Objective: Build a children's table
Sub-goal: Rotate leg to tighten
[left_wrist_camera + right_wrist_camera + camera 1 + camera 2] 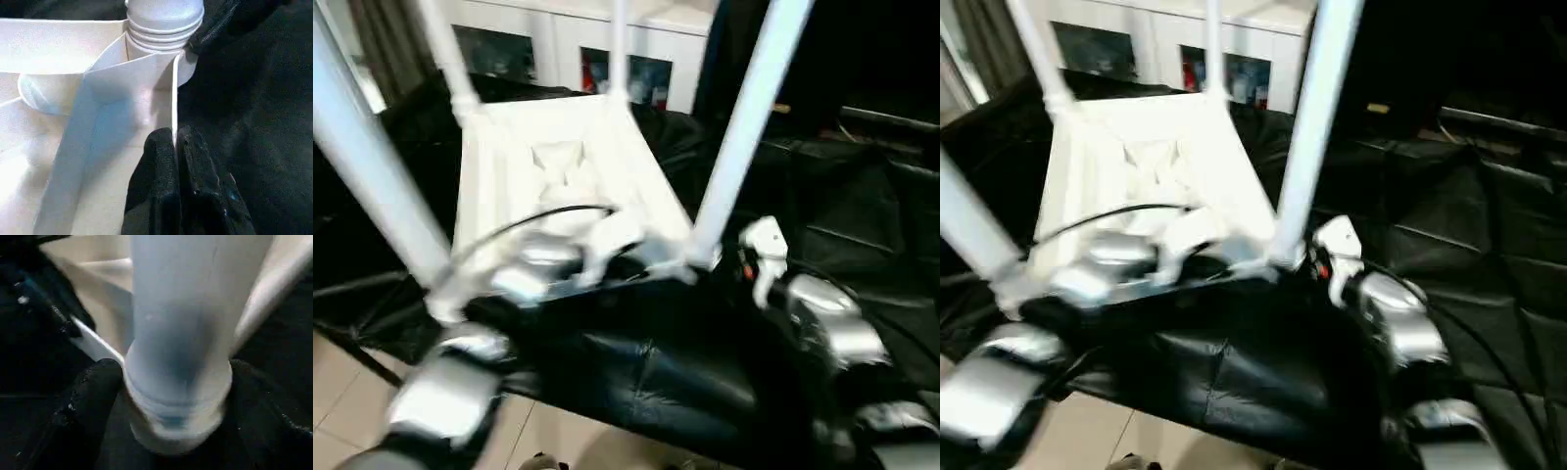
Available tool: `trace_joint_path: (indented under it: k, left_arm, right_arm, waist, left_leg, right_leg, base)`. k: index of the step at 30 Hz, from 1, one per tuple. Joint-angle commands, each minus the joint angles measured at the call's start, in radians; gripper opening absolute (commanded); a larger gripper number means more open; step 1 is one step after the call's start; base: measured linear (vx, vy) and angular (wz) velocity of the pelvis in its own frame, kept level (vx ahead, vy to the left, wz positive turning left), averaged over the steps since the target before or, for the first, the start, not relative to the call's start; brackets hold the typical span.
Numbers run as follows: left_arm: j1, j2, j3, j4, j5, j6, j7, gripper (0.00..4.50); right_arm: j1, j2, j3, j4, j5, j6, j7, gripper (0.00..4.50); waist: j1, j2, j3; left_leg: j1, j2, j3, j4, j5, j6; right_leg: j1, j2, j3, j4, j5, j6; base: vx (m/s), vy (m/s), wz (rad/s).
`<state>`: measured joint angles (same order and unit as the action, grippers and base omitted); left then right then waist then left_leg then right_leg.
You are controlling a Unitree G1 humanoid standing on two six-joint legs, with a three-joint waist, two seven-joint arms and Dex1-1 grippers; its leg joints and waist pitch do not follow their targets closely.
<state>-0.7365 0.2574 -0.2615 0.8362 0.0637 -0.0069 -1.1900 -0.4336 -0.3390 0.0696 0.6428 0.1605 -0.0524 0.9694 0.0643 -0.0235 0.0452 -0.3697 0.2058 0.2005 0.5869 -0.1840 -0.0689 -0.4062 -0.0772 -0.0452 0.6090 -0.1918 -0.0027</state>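
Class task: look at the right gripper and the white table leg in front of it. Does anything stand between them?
Nothing visible does. In the right wrist view the right gripper has a black finger on each side of the table leg, near its base, with no other object between. The gripper is holding the leg.

**White table upside down, four legs up**

The children's table [543,186] lies inverted on black cloth, ribbed underside facing up. Its four tapered legs [749,127] stand in the round corner sockets [164,19], rising out of view.

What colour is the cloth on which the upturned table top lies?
Black; the cloth shows best in the left eye view.
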Motion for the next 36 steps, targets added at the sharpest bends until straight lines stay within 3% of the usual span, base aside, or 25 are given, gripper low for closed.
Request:
trace_joint_path:
  k: [1,7,13,17,21,23,25,27,31,34,36]
  left_arm:
    - [0.014,-0.009,-0.02,-0.052,-0.051,-0.002,-0.087,0.0]
    - [0.061,0.056,-0.03,-0.158,-0.089,0.053,-0.226,0.0]
    - [0.075,0.063,-0.026,-0.176,-0.089,0.055,-0.224,0.0]
    - [0.082,0.061,-0.025,-0.188,-0.089,0.062,-0.201,0.0]
    - [0.064,0.029,-0.007,-0.134,-0.052,0.045,-0.065,0.0]
    - [0.038,-0.011,0.009,-0.07,-0.02,0.046,0.077,0.0]
    - [0.025,-0.033,0.014,-0.042,-0.002,0.044,0.156,0.0]
    - [0.001,-0.07,0.026,0.0,0.013,0.053,0.265,0.0]
    - [-0.04,-0.162,0.036,0.074,0.029,0.067,0.446,0.0]
    - [-0.049,-0.22,0.014,0.097,0.046,0.051,0.468,0.0]
    - [-0.051,-0.232,-0.003,0.099,0.057,0.033,0.451,0.0]
  right_arm:
    - [0.004,-0.021,0.016,-0.023,0.009,0.002,0.049,3.62]
    - [0.026,-0.053,0.023,-0.054,0.035,0.022,0.165,3.62]
    - [0.036,-0.048,0.03,-0.065,0.052,0.037,0.19,2.99]
    - [0.045,-0.033,0.023,-0.077,0.062,0.05,0.196,2.83]
    - [0.051,0.009,-0.005,-0.065,0.074,0.065,0.107,2.75]
    - [0.036,0.068,-0.036,0.002,0.041,0.053,-0.071,2.73]
    - [0.03,0.094,-0.044,0.029,0.022,0.04,-0.148,2.73]
    - [0.018,0.135,-0.052,0.067,-0.004,0.035,-0.266,2.72]
    - [-0.022,0.222,-0.049,0.132,-0.067,0.038,-0.502,2.72]
    - [-0.052,0.294,-0.053,0.153,-0.072,0.073,-0.585,2.72]
    - [-0.05,0.309,-0.025,0.137,-0.099,0.047,-0.57,2.72]
  waist:
    - [0.008,-0.01,-0.057]
    - [0.021,-0.009,-0.055]
    - [0.024,-0.012,-0.055]
    - [0.025,-0.012,-0.056]
    - [0.022,-0.016,-0.054]
    - [0.019,-0.023,-0.051]
    - [0.014,-0.021,-0.047]
    - [0.012,-0.025,-0.047]
    - [0.007,-0.02,-0.047]
    - [0.004,-0.022,-0.048]
    - [0.004,-0.021,-0.048]
  left_leg:
    - [0.009,0.035,-0.011,-0.065,-0.173,0.097]
    - [0.013,0.037,-0.008,-0.066,-0.179,0.081]
    - [0.013,0.035,-0.009,-0.067,-0.182,0.066]
    - [0.014,0.034,-0.009,-0.066,-0.171,0.066]
    - [0.013,0.034,-0.008,-0.066,-0.17,0.07]
    - [0.017,0.031,-0.01,-0.069,-0.202,0.047]
    - [0.016,0.028,-0.015,-0.075,-0.238,0.015]
    - [0.021,0.029,-0.016,-0.075,-0.261,0.009]
    - [0.021,0.027,-0.018,-0.077,-0.261,-0.002]
    - [0.021,0.025,-0.019,-0.077,-0.268,0.002]
    - [0.018,0.025,-0.019,-0.078,-0.265,0.011]
  right_leg:
    - [0.05,-0.061,0.035,-0.064,-0.104,-0.272]
    - [0.048,-0.062,0.036,-0.061,-0.103,-0.274]
    - [0.048,-0.063,0.037,-0.063,-0.123,-0.26]
    - [0.048,-0.062,0.037,-0.062,-0.116,-0.257]
    - [0.045,-0.062,0.038,-0.063,-0.119,-0.255]
    - [0.04,-0.065,0.039,-0.074,-0.203,-0.233]
    - [0.041,-0.068,0.038,-0.083,-0.303,-0.205]
    - [0.036,-0.068,0.039,-0.091,-0.352,-0.178]
    - [0.034,-0.067,0.04,-0.093,-0.365,-0.165]
    - [0.034,-0.066,0.04,-0.095,-0.365,-0.16]
    - [0.036,-0.065,0.04,-0.095,-0.346,-0.159]
  base:
    - [0.0,0.0,0.0]
    - [0.0,0.0,0.0]
    - [0.0,0.0,0.0]
    - [0.0,0.0,0.0]
    - [0.0,0.0,0.0]
    - [0.0,0.0,0.0]
    - [0.0,0.0,0.0]
    - [0.0,0.0,0.0]
    - [0.0,0.0,0.0]
    - [0.0,0.0,0.0]
    - [0.0,0.0,0.0]
